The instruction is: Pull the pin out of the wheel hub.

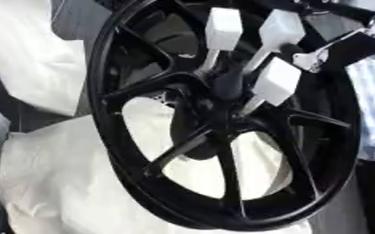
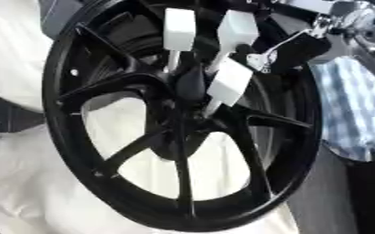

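Observation:
A large black spoked wheel stands tilted on its rim and fills both views. Three white pins with blocky heads stick out of its dark hub on thin stems: one at upper left, one at upper right, and one lower on the right. My right hand, black with silver joints, comes in from the upper right corner. It lies right beside the two right-hand pins, between their heads. Its grip is hidden behind the pin heads. My left hand shows in neither view.
White cloth or bagging lies under and behind the wheel, showing through the spokes. More white covering sits at the upper left. A grey floor strip runs along the right of the wheel.

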### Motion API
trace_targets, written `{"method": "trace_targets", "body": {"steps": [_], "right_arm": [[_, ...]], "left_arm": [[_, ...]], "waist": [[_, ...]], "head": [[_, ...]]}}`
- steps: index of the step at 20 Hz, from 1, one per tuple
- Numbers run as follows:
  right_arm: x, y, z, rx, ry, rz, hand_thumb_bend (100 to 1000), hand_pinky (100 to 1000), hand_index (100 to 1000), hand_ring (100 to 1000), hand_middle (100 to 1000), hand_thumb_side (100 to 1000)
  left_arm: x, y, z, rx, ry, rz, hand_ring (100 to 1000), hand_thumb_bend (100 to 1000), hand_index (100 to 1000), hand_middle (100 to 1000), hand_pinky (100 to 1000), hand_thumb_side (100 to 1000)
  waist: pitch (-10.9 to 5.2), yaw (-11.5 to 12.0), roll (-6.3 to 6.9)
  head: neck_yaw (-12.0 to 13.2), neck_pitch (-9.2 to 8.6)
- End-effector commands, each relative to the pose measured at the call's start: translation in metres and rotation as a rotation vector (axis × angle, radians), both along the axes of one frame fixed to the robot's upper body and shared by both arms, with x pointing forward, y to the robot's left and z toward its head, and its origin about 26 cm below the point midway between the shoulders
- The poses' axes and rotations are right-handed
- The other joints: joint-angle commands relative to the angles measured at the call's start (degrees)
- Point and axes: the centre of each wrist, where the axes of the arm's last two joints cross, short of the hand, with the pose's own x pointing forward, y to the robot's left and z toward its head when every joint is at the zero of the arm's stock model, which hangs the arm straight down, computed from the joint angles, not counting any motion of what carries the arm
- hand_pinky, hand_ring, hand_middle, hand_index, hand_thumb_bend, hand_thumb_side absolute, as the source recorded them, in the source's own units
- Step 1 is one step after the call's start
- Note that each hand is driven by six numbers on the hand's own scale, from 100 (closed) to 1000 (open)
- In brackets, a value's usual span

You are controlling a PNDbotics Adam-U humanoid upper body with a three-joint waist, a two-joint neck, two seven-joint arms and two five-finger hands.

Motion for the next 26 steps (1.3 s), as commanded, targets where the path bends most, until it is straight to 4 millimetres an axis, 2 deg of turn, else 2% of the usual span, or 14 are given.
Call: {"method": "trace_targets", "body": {"steps": [1, 6, 9, 11, 14, 17, 20, 22, 24, 25, 26], "right_arm": [[-0.014, -0.004, 0.024, 0.025, -0.019, 0.009, 100, 842, 480, 700, 312, 217], [-0.023, -0.015, 0.038, 0.103, -0.010, 0.032, 100, 849, 481, 697, 301, 205], [-0.030, -0.035, 0.041, 0.168, -0.036, -0.018, 100, 856, 490, 701, 301, 199], [-0.035, -0.052, 0.033, 0.220, -0.061, -0.081, 100, 861, 496, 704, 300, 198], [-0.044, -0.086, 0.002, 0.319, -0.132, -0.241, 100, 857, 504, 707, 307, 199], [-0.059, -0.114, -0.042, 0.338, -0.236, -0.413, 100, 845, 529, 720, 337, 198], [-0.074, -0.127, -0.086, 0.267, -0.313, -0.526, 100, 843, 544, 735, 357, 198], [-0.080, -0.128, -0.107, 0.218, -0.345, -0.572, 100, 846, 556, 748, 372, 198], [-0.084, -0.127, -0.122, 0.177, -0.351, -0.619, 100, 873, 706, 827, 533, 199], [-0.086, -0.127, -0.128, 0.155, -0.346, -0.647, 100, 923, 812, 911, 737, 202], [-0.088, -0.126, -0.134, 0.131, -0.336, -0.679, 100, 952, 858, 952, 799, 204]], "left_arm": [[-0.003, 0.003, 0.008, 0.016, -0.023, 0.004, 633, 100, 769, 578, 817, 731], [-0.004, 0.006, 0.005, 0.014, -0.019, 0.016, 634, 100, 769, 579, 817, 725], [-0.005, 0.009, 0.005, 0.010, -0.024, 0.033, 635, 100, 770, 580, 816, 715], [-0.006, 0.011, 0.004, 0.007, -0.029, 0.047, 636, 100, 770, 581, 816, 708], [-0.008, 0.017, 0.002, -0.005, -0.041, 0.086, 637, 100, 771, 581, 816, 702], [-0.010, 0.023, -0.002, -0.032, -0.056, 0.131, 636, 100, 771, 582, 815, 694], [-0.012, 0.026, -0.005, -0.062, -0.067, 0.164, 637, 100, 771, 582, 814, 684], [-0.012, 0.027, -0.005, -0.070, -0.074, 0.173, 638, 100, 771, 583, 813, 673], [-0.012, 0.028, -0.006, -0.074, -0.077, 0.177, 638, 100, 771, 583, 813, 668], [-0.013, 0.028, -0.007, -0.077, -0.076, 0.180, 638, 100, 771, 583, 813, 667], [-0.013, 0.028, -0.008, -0.081, -0.074, 0.184, 638, 100, 771, 583, 813, 668]], "waist": [[-1.80, -0.3, 0.90], [-2.30, -1.3, 1.79], [-2.44, -2.7, 2.71], [-2.32, -3.6, 3.32], [-2.01, -5.1, 4.33], [-1.49, -6.2, 5.67], [-1.25, -6.6, 7.26], [-1.33, -6.6, 8.33], [-1.53, -6.6, 9.11], [-1.63, -6.6, 9.42], [-1.70, -6.6, 9.69]], "head": [[0.1, 0.46], [0.2, 0.57], [1.1, 0.78], [2.0, 0.70], [3.3, 0.36], [4.1, -0.46], [3.7, -0.74], [3.2, -0.69], [2.7, -0.63], [2.5, -0.72], [2.5, -0.85]]}}
